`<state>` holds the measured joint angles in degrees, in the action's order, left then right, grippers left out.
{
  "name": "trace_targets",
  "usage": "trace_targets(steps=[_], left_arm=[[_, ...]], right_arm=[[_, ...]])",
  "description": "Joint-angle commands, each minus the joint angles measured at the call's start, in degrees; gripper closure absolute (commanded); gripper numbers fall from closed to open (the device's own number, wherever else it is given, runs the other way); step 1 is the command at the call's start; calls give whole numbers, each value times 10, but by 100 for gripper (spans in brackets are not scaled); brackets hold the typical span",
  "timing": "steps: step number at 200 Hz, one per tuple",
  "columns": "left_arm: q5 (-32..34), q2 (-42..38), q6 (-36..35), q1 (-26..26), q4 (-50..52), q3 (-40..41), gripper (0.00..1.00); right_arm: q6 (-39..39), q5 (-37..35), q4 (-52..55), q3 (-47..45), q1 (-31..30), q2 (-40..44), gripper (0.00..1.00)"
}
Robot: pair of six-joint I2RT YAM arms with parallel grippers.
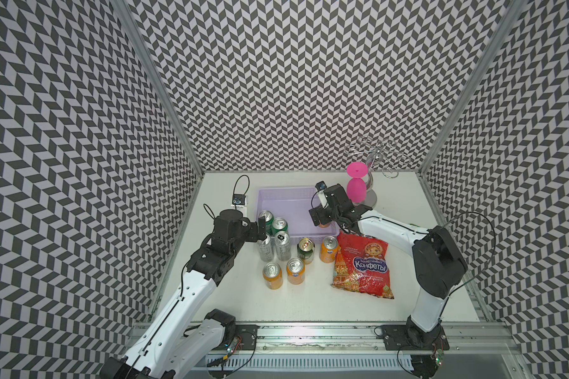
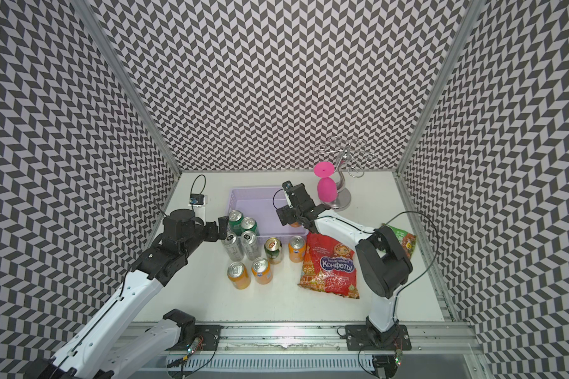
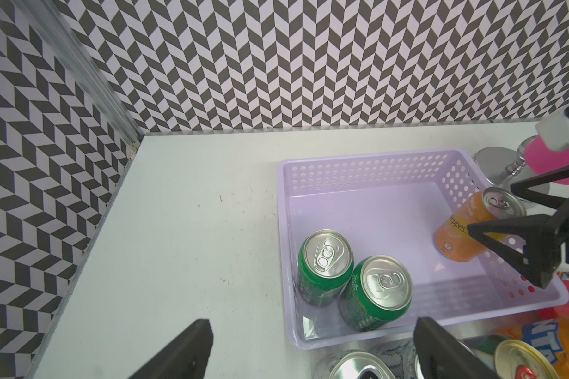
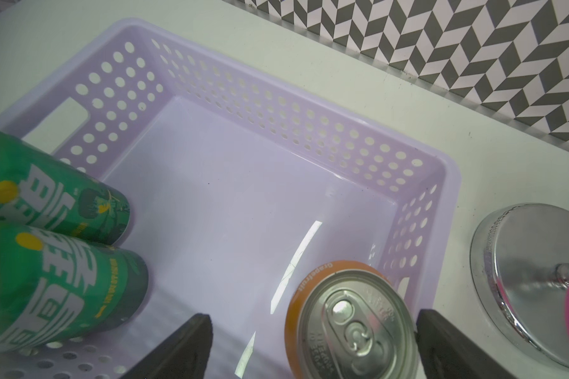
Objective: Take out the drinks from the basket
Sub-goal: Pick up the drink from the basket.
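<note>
I am holding the right tool [image 4: 313,323] wide open astride the orange can [image 4: 355,328] in the basket's [image 1: 276,192] lower-right corner, gripping nothing. The left tool [image 3: 312,325] is hovering wide open and empty over two green cans [image 3: 326,256] [image 3: 380,282] at the basket's lower-left corner in a top view.

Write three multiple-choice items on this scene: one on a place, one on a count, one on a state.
1. The green cans stand:
A. inside the basket
B. outside it
C. stacked on each other

2. Cans in the basket:
A. one
B. three
C. five

3. The right gripper has its fingers:
A. shut on a green can
B. open, either side of the orange can
C. shut, empty

Answers:
1 A: both stand within its walls.
2 B: two green and one orange.
3 B: a finger shows on each side of the can, with a gap on one side.
</note>
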<state>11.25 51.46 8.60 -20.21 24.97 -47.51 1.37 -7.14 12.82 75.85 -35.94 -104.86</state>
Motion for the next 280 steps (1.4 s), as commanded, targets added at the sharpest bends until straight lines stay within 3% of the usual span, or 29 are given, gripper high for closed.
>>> trace_targets(steps=[1, 77, 182, 232, 280], left_arm=[[-10, 4, 0, 6, -19, 2, 1], [-30, 11, 0, 20, -22, 10, 1], [-44, 15, 0, 37, -24, 14, 1], [-53, 20, 0, 43, -24, 14, 1], [-61, 23, 0, 50, -25, 15, 1]], right_arm=[[7, -5, 1, 13, -2, -23, 0], [2, -20, 4, 25, 5, -47, 0], [12, 11, 19, 20, 6, -66, 21], [7, 30, 23, 23, 5, -23, 34], [-6, 33, 37, 27, -2, 30, 37]])
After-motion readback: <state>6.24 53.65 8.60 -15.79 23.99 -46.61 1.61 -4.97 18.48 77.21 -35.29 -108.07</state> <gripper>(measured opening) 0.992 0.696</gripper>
